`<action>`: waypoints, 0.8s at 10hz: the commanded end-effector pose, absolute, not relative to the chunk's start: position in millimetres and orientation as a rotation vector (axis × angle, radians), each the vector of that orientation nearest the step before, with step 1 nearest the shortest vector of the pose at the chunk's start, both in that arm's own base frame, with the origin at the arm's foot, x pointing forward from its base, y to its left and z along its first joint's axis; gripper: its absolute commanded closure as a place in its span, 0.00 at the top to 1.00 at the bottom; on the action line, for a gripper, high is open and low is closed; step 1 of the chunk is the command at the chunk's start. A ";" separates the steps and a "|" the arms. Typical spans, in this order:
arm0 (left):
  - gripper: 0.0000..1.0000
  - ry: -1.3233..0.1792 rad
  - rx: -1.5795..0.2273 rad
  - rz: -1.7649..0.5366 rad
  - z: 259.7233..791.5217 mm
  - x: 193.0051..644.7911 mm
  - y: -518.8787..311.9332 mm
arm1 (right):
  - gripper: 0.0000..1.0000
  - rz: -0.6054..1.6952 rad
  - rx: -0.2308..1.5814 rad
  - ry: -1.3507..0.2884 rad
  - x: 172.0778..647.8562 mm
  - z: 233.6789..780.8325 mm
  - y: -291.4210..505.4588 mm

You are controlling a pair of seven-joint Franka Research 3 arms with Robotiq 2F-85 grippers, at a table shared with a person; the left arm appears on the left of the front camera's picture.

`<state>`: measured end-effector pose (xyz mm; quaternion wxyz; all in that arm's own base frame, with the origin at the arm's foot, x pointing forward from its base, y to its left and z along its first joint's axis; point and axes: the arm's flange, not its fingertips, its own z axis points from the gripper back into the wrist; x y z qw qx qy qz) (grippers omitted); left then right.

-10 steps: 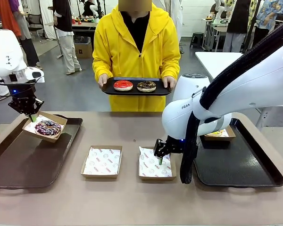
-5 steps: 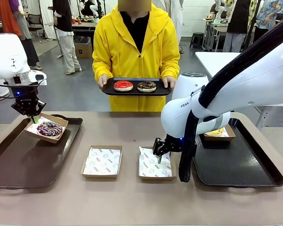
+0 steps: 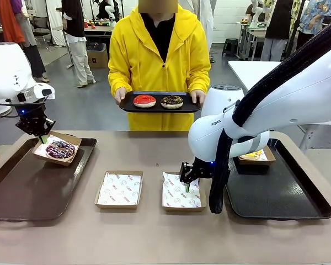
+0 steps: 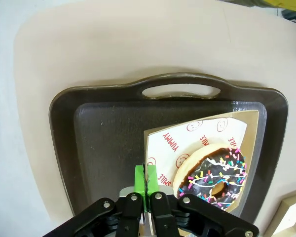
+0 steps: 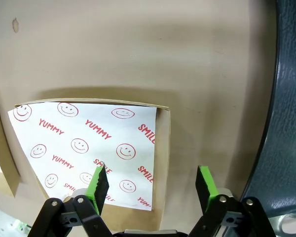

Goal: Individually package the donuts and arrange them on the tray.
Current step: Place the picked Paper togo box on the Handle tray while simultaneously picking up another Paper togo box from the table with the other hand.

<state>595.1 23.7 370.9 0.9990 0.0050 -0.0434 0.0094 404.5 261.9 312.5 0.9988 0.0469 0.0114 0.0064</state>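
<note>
The sprinkled donut (image 3: 60, 149) is lying in its box (image 3: 74, 144), whose edge my left gripper (image 3: 43, 139) is pinching at the left tray's (image 3: 27, 193) far end; lowering and releasing probably follow. My right gripper (image 3: 186, 189) is straddling the empty box's (image 3: 182, 208) wall, jaws apart.

Donuts: four. One donut with coloured sprinkles (image 3: 60, 149), one red-glazed donut (image 3: 144, 100), one dark donut with pale topping (image 3: 171, 101), one yellow-glazed donut (image 3: 251, 156), partly hidden.

Paper-lined cardboard boxes: four. Two are loaded with one donut each: the left box (image 3: 70, 141) and the right box (image 3: 257, 162). Two are empty: the centre-left box (image 3: 119, 189) and the centre-right box (image 3: 174, 201).

Trays: three. One brown tray (image 3: 16, 193), one dark grey tray (image 3: 281, 193), one black hand-held tray (image 3: 157, 109).

Grippers: two. One left gripper (image 3: 42, 138), one right gripper (image 3: 187, 187).

Person (image 3: 159, 49) at the table: one.
</note>
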 end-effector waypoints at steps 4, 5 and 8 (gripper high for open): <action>0.36 -0.098 0.034 -0.009 366.5 584.7 22.4 | 0.00 -0.004 0.084 0.023 406.7 311.2 268.3; 0.61 -0.094 0.034 -0.016 367.4 584.1 21.8 | 0.14 -0.007 0.086 0.024 406.8 311.4 268.3; 1.00 -0.084 0.036 -0.025 367.9 583.9 21.5 | 0.00 -0.010 0.086 0.028 407.4 311.8 267.9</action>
